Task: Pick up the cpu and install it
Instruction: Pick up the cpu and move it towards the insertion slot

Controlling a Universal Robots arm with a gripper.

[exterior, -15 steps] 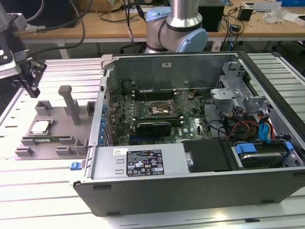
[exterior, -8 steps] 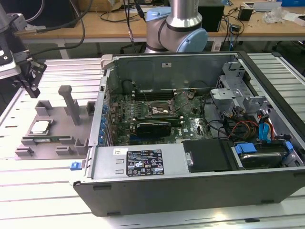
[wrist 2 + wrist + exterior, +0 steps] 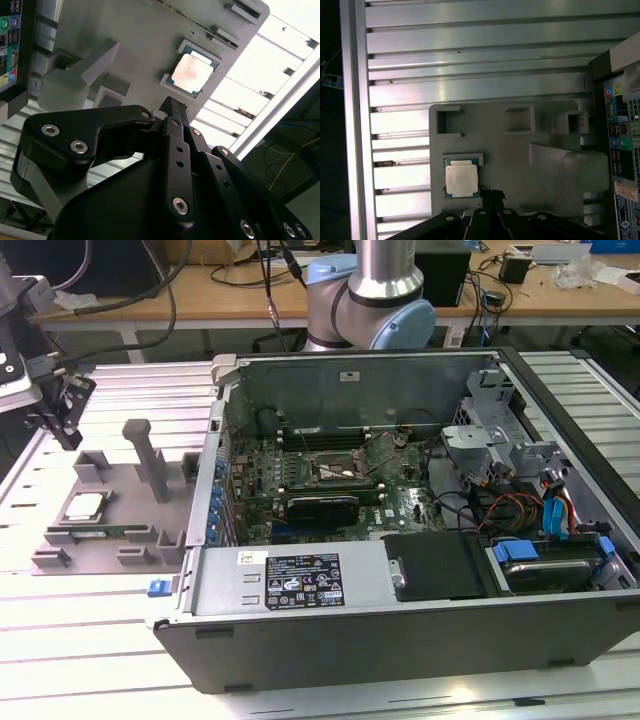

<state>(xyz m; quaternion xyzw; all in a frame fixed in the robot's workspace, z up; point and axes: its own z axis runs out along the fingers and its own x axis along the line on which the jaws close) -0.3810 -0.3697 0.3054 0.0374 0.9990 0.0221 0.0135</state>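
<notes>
The cpu (image 3: 85, 506) is a small square chip with a shiny metal top, lying flat in a recess of the grey fixture plate (image 3: 120, 490) at the exterior view's left, outside the computer case. Both wrist views show the cpu (image 3: 191, 73) (image 3: 461, 178) from above, untouched. My gripper (image 3: 62, 412) hangs above the plate by the cpu, away from the case. Its dark fingers meet in one tip, shut with nothing held, and that gripper tip (image 3: 167, 102) (image 3: 492, 192) stands just beside the chip's edge, above it.
The open computer case (image 3: 400, 640) fills the middle and the exterior view's right, with the motherboard and its dark square socket (image 3: 340, 472) inside. The fixture plate carries a tall post (image 3: 150, 455) and several raised blocks. Ribbed aluminium table (image 3: 470, 60) lies all around.
</notes>
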